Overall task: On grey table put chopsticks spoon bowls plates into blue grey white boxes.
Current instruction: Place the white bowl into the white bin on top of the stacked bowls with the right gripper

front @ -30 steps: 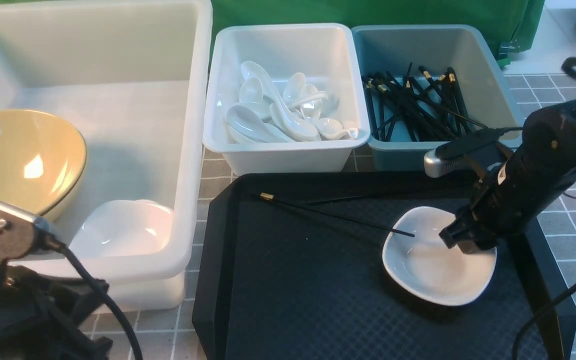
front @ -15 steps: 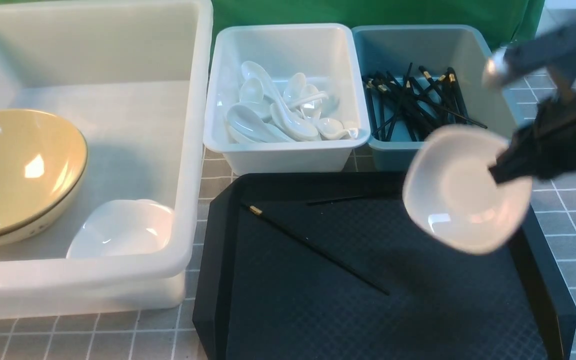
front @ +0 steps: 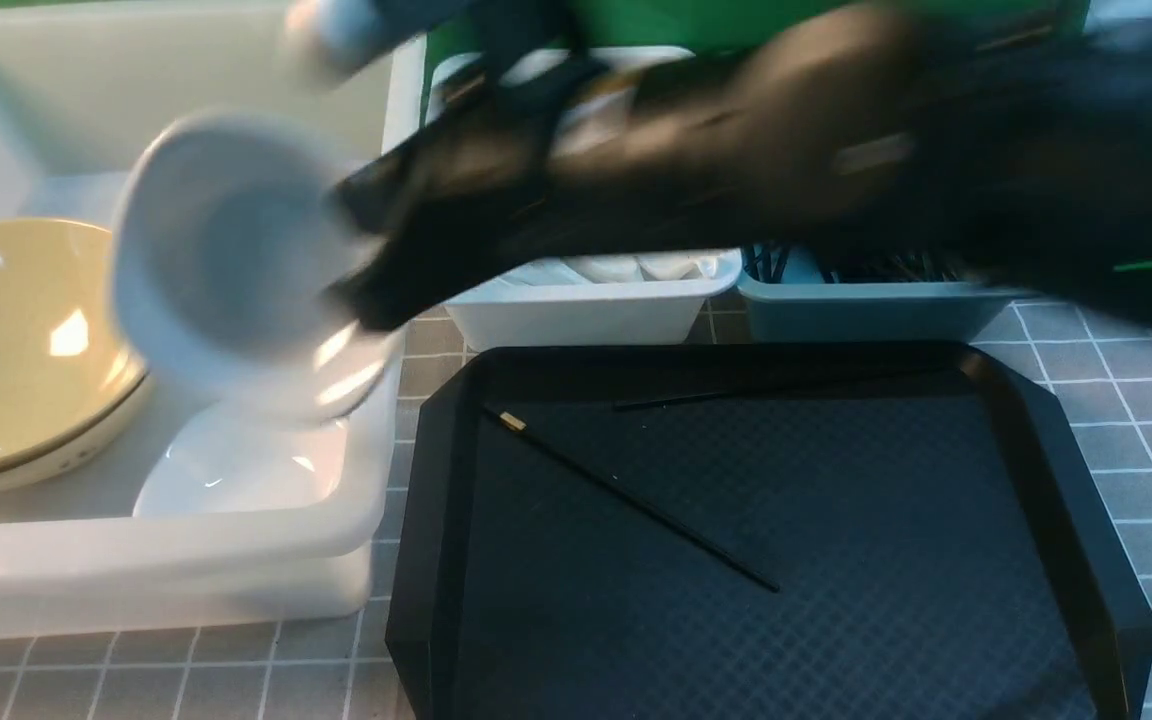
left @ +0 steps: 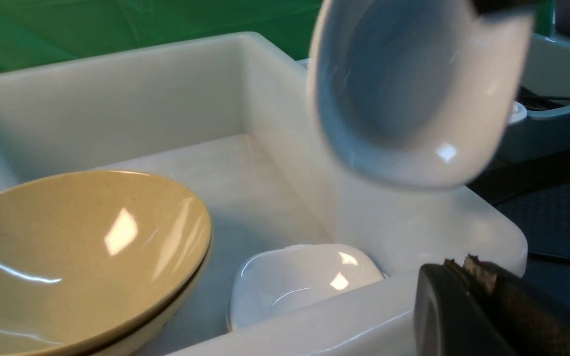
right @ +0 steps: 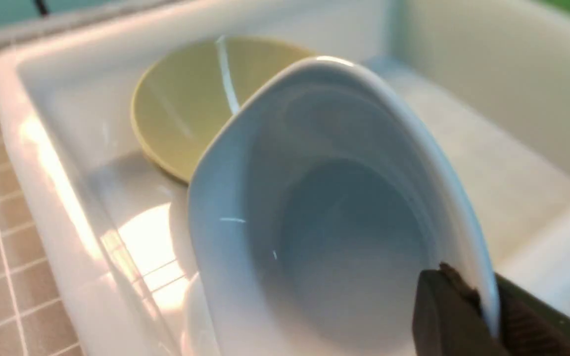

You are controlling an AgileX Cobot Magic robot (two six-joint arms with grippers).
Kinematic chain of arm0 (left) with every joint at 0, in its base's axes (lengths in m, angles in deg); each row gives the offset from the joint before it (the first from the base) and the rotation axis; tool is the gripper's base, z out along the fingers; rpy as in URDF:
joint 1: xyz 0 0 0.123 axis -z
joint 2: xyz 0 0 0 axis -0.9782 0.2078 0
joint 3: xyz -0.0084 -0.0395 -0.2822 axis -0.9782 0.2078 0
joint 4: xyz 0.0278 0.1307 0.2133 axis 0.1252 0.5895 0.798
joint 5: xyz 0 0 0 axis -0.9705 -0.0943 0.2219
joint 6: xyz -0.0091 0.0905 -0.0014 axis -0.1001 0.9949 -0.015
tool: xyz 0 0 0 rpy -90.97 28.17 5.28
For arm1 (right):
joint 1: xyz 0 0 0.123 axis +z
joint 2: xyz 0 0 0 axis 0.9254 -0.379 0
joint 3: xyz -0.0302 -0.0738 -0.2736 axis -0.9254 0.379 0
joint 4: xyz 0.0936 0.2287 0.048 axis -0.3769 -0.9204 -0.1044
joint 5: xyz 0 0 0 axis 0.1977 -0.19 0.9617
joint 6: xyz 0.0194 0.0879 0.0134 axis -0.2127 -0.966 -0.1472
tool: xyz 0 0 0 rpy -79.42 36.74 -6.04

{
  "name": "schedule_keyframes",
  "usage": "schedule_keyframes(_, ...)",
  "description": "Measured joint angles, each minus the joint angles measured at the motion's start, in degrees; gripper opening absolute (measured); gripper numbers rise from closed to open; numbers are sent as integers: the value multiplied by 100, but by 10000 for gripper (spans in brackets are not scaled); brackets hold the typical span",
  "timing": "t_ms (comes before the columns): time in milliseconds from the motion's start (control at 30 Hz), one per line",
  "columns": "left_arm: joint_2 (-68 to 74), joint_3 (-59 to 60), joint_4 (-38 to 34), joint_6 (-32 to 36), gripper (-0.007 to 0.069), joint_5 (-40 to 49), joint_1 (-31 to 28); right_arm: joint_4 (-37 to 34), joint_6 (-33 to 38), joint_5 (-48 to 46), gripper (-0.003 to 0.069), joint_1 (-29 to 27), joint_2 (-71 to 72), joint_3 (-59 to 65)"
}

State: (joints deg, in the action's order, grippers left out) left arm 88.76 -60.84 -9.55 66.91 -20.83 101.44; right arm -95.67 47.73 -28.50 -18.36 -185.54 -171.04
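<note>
Over the big tub (front: 186,560): white plate (front: 216,240), tipped up, brought across from above the black tray (front: 421,540).
Right gripper (front: 351,265): pinching the plate's rim, swung far left.
Left gripper (left: 468,269): closed, empty, by the tub's near wall.
Tray: two chopsticks (front: 626,498), one shifted.
Tub floor: yellow bowl (front: 16,340), other plate (front: 236,475), unmoved.

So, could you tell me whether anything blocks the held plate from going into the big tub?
Nothing visible does. The held plate hangs tilted over the tub's open corner; a second plate lies below, the yellow bowl beside.

Upper plate (front: 216,240) hangs, apparently, over lower plate (front: 236,470) in tub (front: 136,560).
</note>
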Motion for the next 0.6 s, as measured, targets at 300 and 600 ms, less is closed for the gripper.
schedule_keyframes(300,0,0,0,0,-8,0,0,94,-25,-929,133,91,-2030,-1936)
schedule_keyframes(600,0,0,0,0,-8,-20,0,1336,-1,-2881,421,91,-2036,-2879)
